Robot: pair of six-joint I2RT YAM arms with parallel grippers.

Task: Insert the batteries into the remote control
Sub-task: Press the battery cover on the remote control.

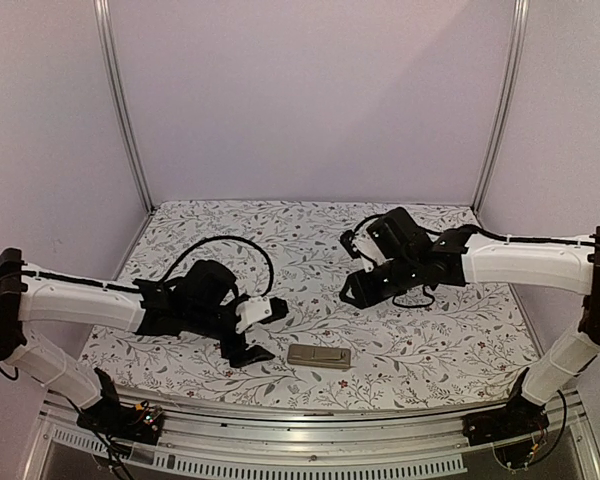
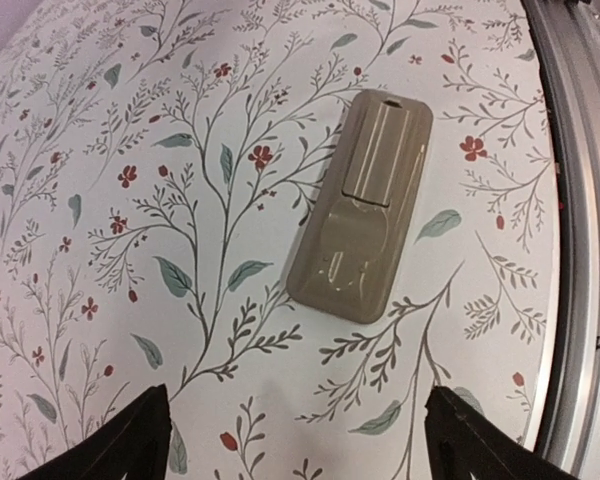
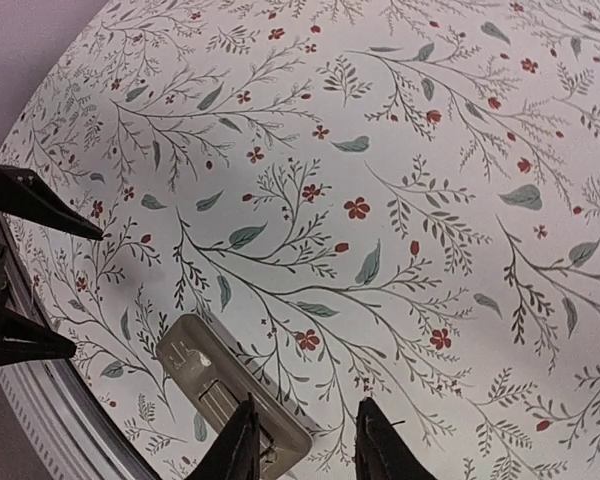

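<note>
The remote control (image 1: 318, 356) lies flat on the floral cloth near the front edge, tan-grey back up. In the left wrist view the remote control (image 2: 365, 205) sits ahead of my left gripper (image 2: 302, 440), which is open and apart from it, with only cloth between its fingers. That left gripper (image 1: 263, 335) hovers just left of the remote. My right gripper (image 1: 353, 291) hangs above and behind the remote. In its own view the right gripper (image 3: 307, 447) has its jaws apart over bare cloth, and one finger covers the near end of the remote control (image 3: 205, 370). The batteries are out of view.
A metal rail (image 1: 310, 420) runs along the table's front edge, close to the remote; it shows as a rail (image 2: 580, 200) in the left wrist view. Pale walls close off the back and both sides. A black cable (image 1: 225, 243) loops above the left arm.
</note>
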